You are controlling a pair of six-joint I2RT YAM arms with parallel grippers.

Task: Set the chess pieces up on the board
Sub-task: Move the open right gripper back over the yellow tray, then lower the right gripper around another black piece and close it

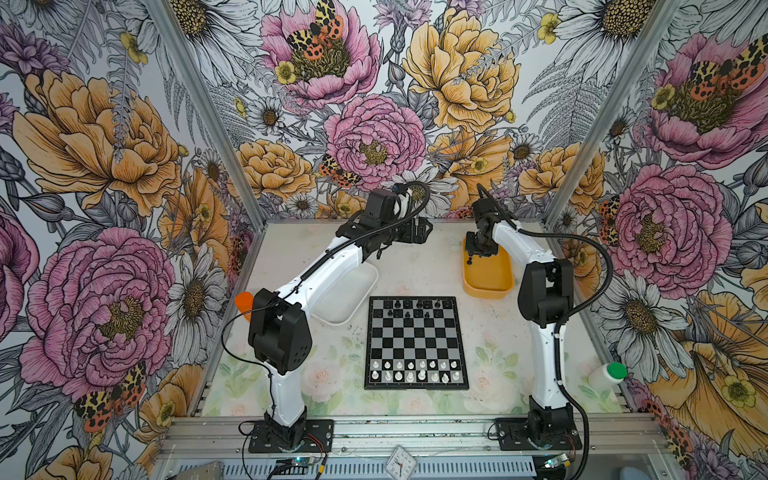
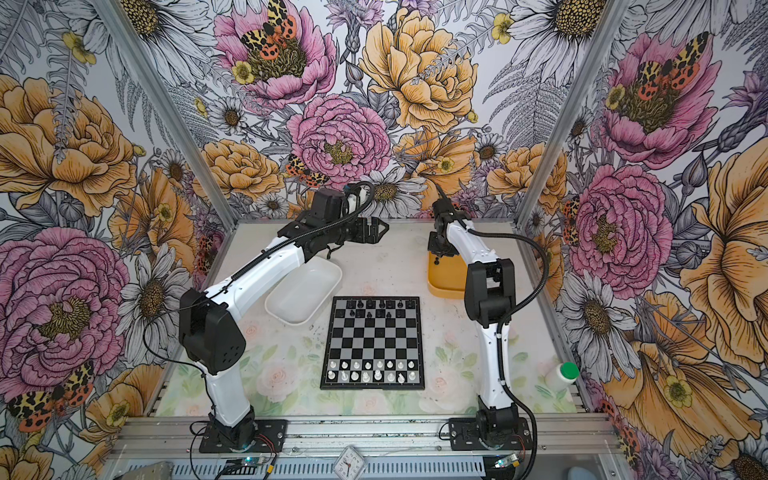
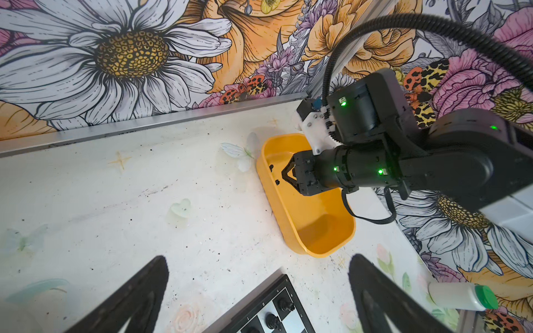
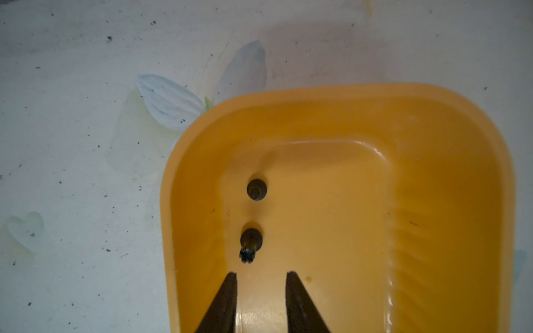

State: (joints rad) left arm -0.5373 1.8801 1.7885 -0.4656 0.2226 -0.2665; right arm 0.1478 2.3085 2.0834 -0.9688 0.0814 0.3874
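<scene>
Two chess pieces [image 4: 251, 240] sit near yellow tub [image 4: 184, 178] wall, right fingers [image 4: 223, 305] apart.

A robot lab's test booth: aluminium posts [image 1: 211, 120] and flower-printed walls [image 1: 374, 124] box in a table [image 1: 415, 257], the left arm [image 1: 328, 266] and right arm [image 1: 545, 365] are bolted to its front rail [image 1: 415, 432], with bare circuit boards [image 1: 291, 462] below.

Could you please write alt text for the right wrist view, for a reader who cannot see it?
The right pincer hangs open and empty over a yellow tub that holds a crown-topped black chess piece just beyond its tips and a plainer black chess piece past that. The tub rests on a speckled white table.
</scene>
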